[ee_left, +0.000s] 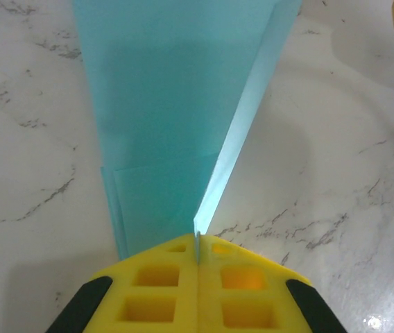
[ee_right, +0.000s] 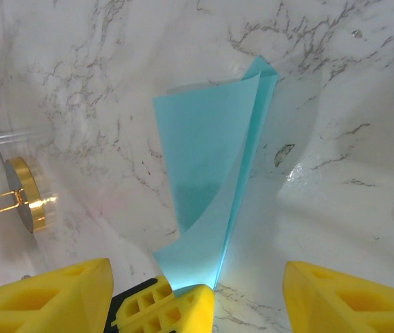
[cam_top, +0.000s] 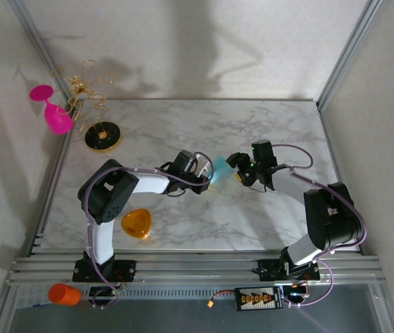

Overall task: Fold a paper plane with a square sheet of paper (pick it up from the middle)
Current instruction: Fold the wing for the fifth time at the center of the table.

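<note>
Plane (ee_left: 162, 104): left gripper (ee_left: 197, 250) is clamping its narrow end right on the centre crease, pads pressed together, likely keeping the folded layers stacked. Paper is fanning out ahead of the pads, seemingly hanging just off the table (ee_left: 336, 173), with one flap curling loose. Right gripper (ee_right: 197, 267) is hovering with fingers wide apart, flanking that pinch, probably lining up for the loose flap. Gold stand (ee_right: 27, 198) is sitting further off to its left.

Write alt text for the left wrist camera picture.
The left claw, yellow, is shut on the narrow end of a folded teal paper sheet, which widens away from the camera. A white marble table lies behind it.
</note>
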You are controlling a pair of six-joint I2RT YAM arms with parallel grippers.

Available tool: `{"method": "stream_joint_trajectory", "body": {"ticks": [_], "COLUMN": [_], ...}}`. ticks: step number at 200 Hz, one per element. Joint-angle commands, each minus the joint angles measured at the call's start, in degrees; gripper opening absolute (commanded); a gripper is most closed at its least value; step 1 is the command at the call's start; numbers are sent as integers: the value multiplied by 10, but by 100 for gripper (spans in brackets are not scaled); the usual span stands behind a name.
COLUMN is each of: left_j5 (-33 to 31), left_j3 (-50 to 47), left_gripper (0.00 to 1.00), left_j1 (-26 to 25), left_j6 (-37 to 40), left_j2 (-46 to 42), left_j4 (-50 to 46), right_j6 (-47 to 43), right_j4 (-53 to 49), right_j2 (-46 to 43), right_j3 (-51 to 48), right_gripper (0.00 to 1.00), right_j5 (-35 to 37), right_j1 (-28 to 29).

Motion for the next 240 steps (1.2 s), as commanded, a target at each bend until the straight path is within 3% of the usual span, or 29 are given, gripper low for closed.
{"method": "stream_joint_trajectory", "body": {"ticks": [1, 48, 139, 240], "left_j5": [27, 41, 56, 62], "left_j3": [16, 25, -3, -15], "left_gripper": [1, 0, 2, 4], "left_j1": [6, 8, 17, 24], "left_j6": [-33, -64, -132, -147], "left_j2": [13, 23, 26, 34], "left_j4": [-15, -25, 3, 14], "right_j6": [-11, -39, -137, -169], "right_j4": [1, 29, 245, 277], "right_j2": [-10, -7, 14, 117], "right_j3": [-7, -16, -97, -49], "right_gripper": [67, 64, 41, 30], "right_j5": [3, -15, -122, -180], "right_j1": [-4, -4, -3, 29]}}
